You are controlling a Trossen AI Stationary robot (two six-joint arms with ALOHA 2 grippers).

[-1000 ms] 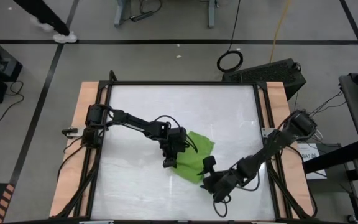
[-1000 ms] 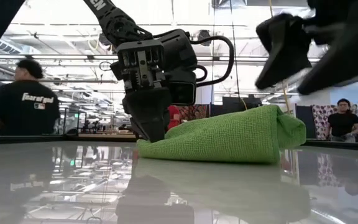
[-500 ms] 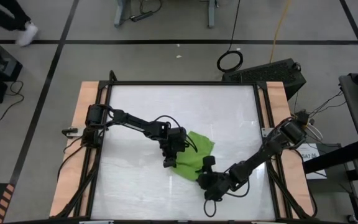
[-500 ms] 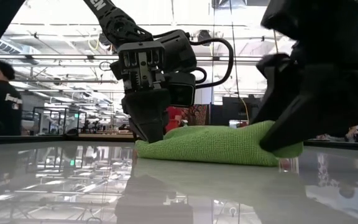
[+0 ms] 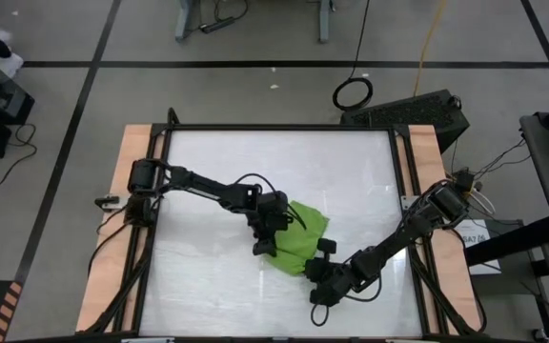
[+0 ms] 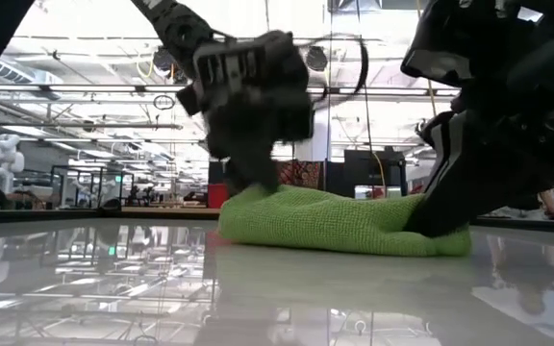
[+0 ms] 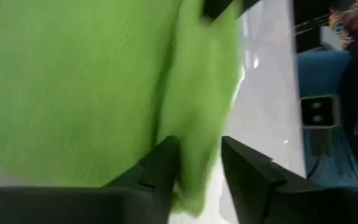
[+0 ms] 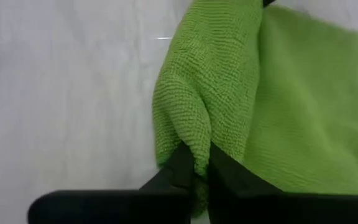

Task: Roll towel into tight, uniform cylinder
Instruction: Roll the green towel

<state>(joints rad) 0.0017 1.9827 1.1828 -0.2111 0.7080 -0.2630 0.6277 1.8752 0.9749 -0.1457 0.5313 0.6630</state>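
Right tool [image 8: 194, 168] pinching towel [image 8: 278, 106] corner

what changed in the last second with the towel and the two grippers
The right gripper came down from above the towel and pinched its near corner. The left gripper tilted and began to let go of the opposite edge. The towel flattened slightly and stayed where it was on the table.

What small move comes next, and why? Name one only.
Probably the left gripper should let go and move clear of the towel while the right one keeps its hold. The right gripper is shut on a fold at one corner, the left gripper straddles the edge at the other, and in the low view the towel lies as a loose flat mound, not a cylinder.
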